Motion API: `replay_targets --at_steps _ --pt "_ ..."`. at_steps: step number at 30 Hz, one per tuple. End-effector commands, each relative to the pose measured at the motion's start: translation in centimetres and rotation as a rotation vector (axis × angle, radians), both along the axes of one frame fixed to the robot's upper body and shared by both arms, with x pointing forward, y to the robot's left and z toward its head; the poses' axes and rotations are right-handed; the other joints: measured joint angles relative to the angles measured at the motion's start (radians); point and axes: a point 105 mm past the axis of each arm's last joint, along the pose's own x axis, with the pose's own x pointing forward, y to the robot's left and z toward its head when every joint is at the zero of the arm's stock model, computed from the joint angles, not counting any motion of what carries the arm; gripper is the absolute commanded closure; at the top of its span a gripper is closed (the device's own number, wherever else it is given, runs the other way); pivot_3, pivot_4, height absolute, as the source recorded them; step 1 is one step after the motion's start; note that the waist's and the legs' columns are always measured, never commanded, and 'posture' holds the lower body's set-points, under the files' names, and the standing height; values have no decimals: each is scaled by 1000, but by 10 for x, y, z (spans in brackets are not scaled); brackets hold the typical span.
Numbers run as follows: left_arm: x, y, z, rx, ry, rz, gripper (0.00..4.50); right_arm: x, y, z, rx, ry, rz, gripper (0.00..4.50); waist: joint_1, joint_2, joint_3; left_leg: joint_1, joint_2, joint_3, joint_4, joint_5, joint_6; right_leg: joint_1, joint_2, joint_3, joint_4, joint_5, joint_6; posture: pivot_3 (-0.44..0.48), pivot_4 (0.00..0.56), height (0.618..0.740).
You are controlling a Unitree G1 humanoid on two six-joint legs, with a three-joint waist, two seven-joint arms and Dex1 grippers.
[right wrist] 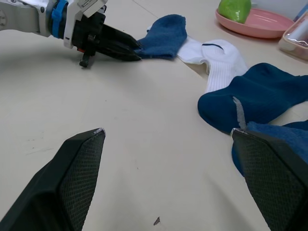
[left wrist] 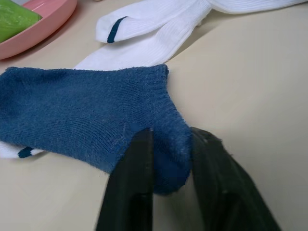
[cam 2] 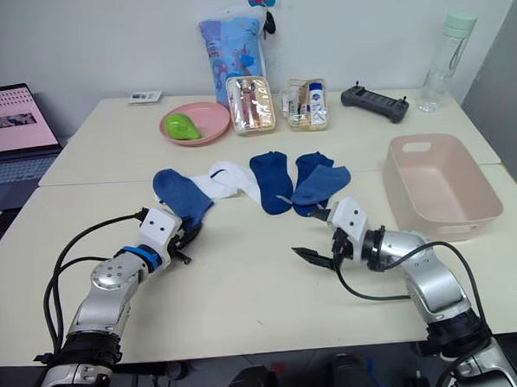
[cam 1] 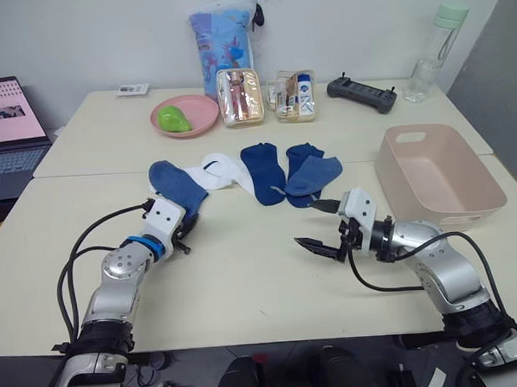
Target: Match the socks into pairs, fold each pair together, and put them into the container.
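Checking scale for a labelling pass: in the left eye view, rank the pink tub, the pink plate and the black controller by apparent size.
1. Pink tub
2. Pink plate
3. Black controller

The tub sits nearer the camera, which exaggerates its lead.

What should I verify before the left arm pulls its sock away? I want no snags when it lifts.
1. Left tool shut on the leftmost dark blue sock: ok, fingers pinch its edge.
2. That sock free of others: not ok, it overlaps a white sock.
3. Right tool out of the way: ok, open over bare table.
4. Pink tub ready: ok, empty.
5. Matching dark blue sock reachable: ok, lies flat mid-table.
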Motion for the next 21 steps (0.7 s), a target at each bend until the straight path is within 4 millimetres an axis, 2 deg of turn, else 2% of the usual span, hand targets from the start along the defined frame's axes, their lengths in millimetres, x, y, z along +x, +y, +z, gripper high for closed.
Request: replay_targets --at_steps 1,5,7,10,12,14,18,21 --pt "-1 4 7 -15 -14 4 4482 1 -1 13 23 -47 -3 0 0 0 0 0 0 0 0 0 0 0 0 0 0 0 0 0 150 740" --pt "-15 -8 13 -55 -13 -70 4482 2 -2 14 22 -45 -7 0 -2 0 0 0 0 0 0 0 0 0 0 1 0 0 0 0 150 740" --pt "-37 -36 19 -104 36 -188 4482 7 -8 16 23 -47 -31 0 -5 0 0 0 0 0 0 0 0 0 0 1 -1 0 0 0 150 740" --pt "-60 -63 23 -152 104 -286 4482 10 -12 18 26 -48 -46 0 0 0 1 -1 1 1 -1 0 0 0 -1 2 -2 0 0 0 150 740" --pt "-81 -94 23 -218 188 -391 4482 12 -14 20 28 -47 -52 0 3 0 1 -1 1 1 -1 0 0 0 -1 1 -1 0 0 0 150 740" --pt "-97 -116 25 -257 251 -471 4482 14 -16 21 32 -46 -58 0 3 0 1 0 0 1 -1 0 0 1 -1 1 -1 0 0 0 150 740" --pt "-103 -152 23 -323 324 -566 4482 19 -21 26 31 -54 -70 0 4 0 1 0 0 1 -1 0 0 1 0 1 -1 0 0 0 150 740" --pt "-104 -165 20 -317 349 -599 4482 21 -24 29 31 -59 -83 0 3 0 1 0 0 1 0 0 0 1 0 1 -1 0 0 0 150 740"
